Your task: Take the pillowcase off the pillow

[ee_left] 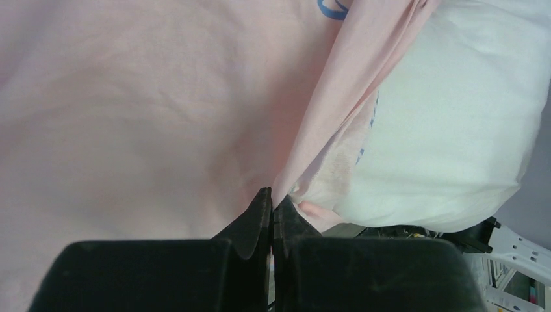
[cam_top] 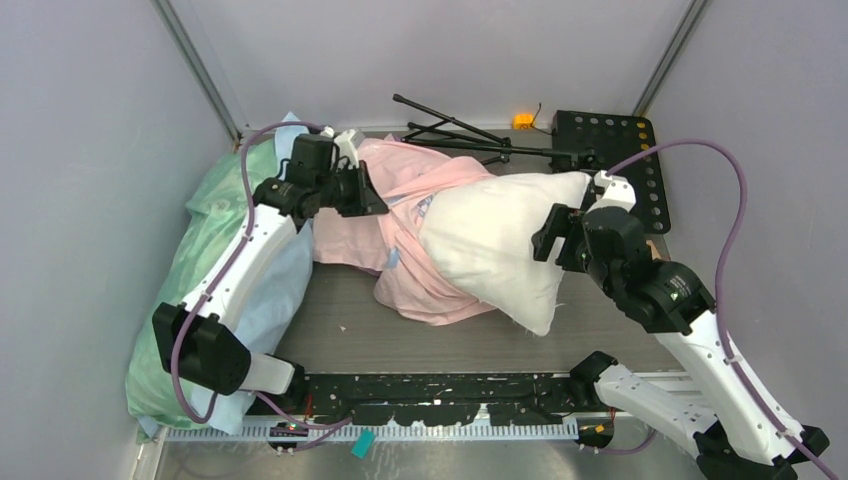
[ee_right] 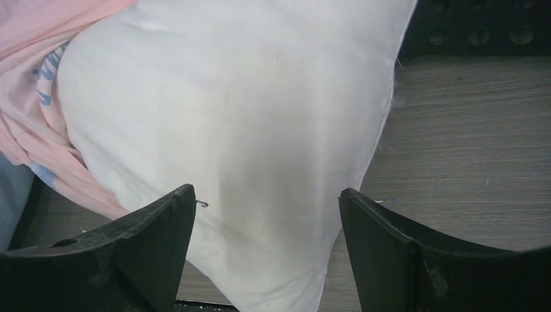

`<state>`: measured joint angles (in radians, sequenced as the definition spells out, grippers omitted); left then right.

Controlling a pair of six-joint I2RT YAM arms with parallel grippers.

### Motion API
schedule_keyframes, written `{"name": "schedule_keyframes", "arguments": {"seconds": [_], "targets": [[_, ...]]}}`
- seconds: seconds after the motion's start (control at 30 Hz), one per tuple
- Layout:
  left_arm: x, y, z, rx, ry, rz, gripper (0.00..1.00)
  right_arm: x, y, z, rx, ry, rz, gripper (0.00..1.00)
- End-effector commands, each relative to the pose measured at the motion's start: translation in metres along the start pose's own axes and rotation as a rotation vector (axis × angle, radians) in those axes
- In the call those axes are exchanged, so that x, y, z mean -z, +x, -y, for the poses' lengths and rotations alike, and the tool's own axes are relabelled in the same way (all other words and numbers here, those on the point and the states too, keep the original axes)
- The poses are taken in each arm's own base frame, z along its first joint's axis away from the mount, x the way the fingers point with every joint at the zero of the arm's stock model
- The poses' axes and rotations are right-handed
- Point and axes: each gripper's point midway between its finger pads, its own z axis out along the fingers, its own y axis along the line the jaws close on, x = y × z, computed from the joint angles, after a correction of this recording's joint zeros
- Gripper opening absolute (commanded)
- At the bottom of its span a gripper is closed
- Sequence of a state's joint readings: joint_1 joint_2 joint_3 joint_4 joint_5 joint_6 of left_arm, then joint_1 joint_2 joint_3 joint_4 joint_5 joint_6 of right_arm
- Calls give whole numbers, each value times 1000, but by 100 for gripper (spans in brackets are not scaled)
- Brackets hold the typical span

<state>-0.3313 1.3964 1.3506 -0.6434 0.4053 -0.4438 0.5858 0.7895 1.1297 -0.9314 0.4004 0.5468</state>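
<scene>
Pink pillowcase (cam_top: 395,250) lies bunched in the middle of the tabletop (cam_top: 340,335). The white pillow (cam_top: 495,250) sticks out of its right end. Most of the pillow is bare, and its low corner rests on the tabletop.

The left arm goes up the left side of the top view, over green bedding (cam_top: 200,260) and blue bedding (cam_top: 280,295). Then it bends, so its wrist points right. The left pincer (cam_top: 372,197) is pressed together and pinches a fold of the pillowcase near its middle.

The right arm leans up from the lower right corner, and its wrist points left. The right pincer (cam_top: 548,236) is spread wide, above the right side of the pillow, with nothing between its fingers.
</scene>
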Motion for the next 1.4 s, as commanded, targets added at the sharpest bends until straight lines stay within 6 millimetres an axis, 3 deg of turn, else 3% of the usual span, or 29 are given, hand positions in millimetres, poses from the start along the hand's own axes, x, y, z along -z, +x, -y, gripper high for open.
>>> {"name": "schedule_keyframes", "arguments": {"seconds": [0.0,0.13,0.27,0.33,0.4,0.53,0.67,0.77,0.87,0.93,0.97,1.07,1.13,1.17,1.3,1.37], "targets": [[20,-8,-1,-27,-4,62,2,10,-16,-13,88,-48,-31,86],[22,-4,0,-33,0,61,8,-1,-25,-22,98,-38,-32,86],[27,-1,12,-71,10,42,41,-18,-26,-43,109,-78,-67,89],[27,3,24,-212,-57,15,56,-28,-26,-50,127,-81,-87,90],[29,1,43,-326,-105,29,61,-41,-24,-51,138,-52,-101,90],[20,-13,82,-389,-43,79,65,-68,-15,-44,116,17,-105,91],[-6,-27,108,-437,-11,94,71,-92,1,-39,21,-3,-141,91],[-50,-24,111,-486,-48,43,84,-104,22,-35,-25,-24,-210,91],[-88,-19,115,-488,-58,-22,87,-110,42,-28,-29,-15,-260,91],[-109,-17,116,-464,-54,-49,87,-110,60,-22,-33,-17,-282,83],[-118,-17,117,-454,-56,-57,87,-109,67,-20,-36,-22,-287,73],[-138,-17,111,-435,-91,-76,80,-103,81,-17,-54,-55,-290,22],[-145,-17,106,-430,-113,-87,74,-99,91,-14,-62,-66,-300,6],[-147,-15,103,-430,-121,-95,67,-96,96,-12,-61,-68,-308,1],[-138,-27,75,-422,-257,-54,29,-90,108,5,-53,-17,-314,0],[-126,-36,58,-406,-318,-29,22,-86,105,14,-55,26,-294,0]]}}
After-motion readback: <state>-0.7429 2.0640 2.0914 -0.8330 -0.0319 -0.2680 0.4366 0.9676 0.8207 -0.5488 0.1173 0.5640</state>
